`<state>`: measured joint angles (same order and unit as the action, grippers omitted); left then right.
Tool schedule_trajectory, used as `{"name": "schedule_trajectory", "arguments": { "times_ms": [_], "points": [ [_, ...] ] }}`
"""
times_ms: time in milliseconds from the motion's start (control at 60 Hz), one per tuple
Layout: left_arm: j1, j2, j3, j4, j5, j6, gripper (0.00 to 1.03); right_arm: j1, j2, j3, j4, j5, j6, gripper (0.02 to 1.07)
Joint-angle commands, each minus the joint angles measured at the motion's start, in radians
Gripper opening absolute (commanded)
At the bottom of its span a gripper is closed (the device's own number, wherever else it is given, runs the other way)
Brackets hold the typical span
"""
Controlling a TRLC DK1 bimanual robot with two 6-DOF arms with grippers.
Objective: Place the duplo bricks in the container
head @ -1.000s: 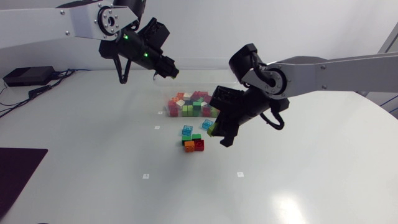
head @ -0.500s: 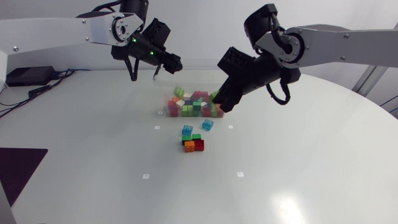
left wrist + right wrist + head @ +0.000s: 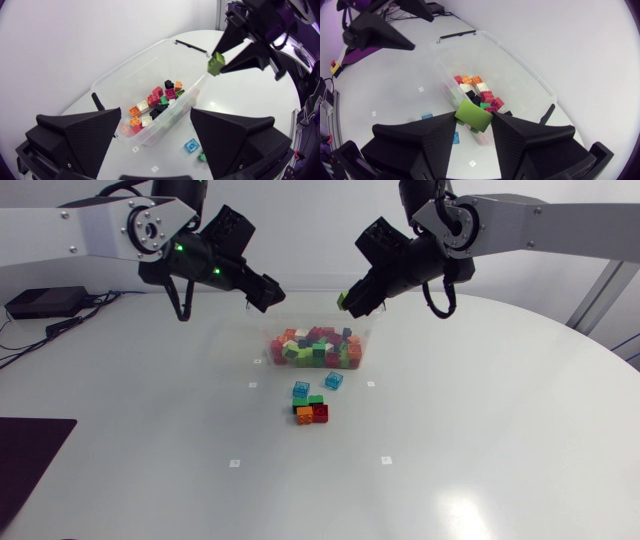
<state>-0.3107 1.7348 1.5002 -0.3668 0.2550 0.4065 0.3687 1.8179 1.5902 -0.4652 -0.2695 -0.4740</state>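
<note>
Right gripper (image 3: 347, 298) is pinching a lime green brick (image 3: 474, 115), hanging over the far right rim of the clear container (image 3: 130, 75).

Risk: if released here, the brick may be clipping the rim and bouncing out onto the worktop (image 3: 450, 440).

Left gripper (image 3: 267, 292) is hovering spread and empty over the far left corner, not blocking the drop. Loose bricks (image 3: 311, 410) are lying just near of the container.

Overhead, both wrists above container (image 3: 150, 70)
</note>
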Motion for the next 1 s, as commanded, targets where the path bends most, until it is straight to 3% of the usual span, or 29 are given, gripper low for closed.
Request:
{"name": "schedule_trajectory", "arguments": {
  "times_ms": [0,417,500,617,850,983],
  "points": [
    [-0.008,-0.069,-0.078,0.006,0.021,0.058,0.98,-0.008,0.047,0.053,0.022,-0.01,0.038,0.38],
    [-0.062,-0.17,-0.345,0.003,0.096,0.25,0.98,-0.033,0.215,0.24,0.034,-0.002,0.112,0.39],
    [-0.07,-0.165,-0.365,0.003,0.098,0.268,0.98,-0.03,0.23,0.257,0.03,0.007,0.12,0.57],
    [-0.08,-0.133,-0.38,0.003,0.099,0.299,0.98,-0.025,0.225,0.267,0.023,0.019,0.124,0.95],
    [-0.105,-0.061,-0.386,0.005,0.099,0.347,0.98,-0.034,0.155,0.226,0.022,0.018,0.132,1.01],
    [-0.139,-0.014,-0.399,0.005,0.099,0.387,0.98,-0.042,0.038,0.099,0.043,0.006,0.118,1.01]
  ]
}}
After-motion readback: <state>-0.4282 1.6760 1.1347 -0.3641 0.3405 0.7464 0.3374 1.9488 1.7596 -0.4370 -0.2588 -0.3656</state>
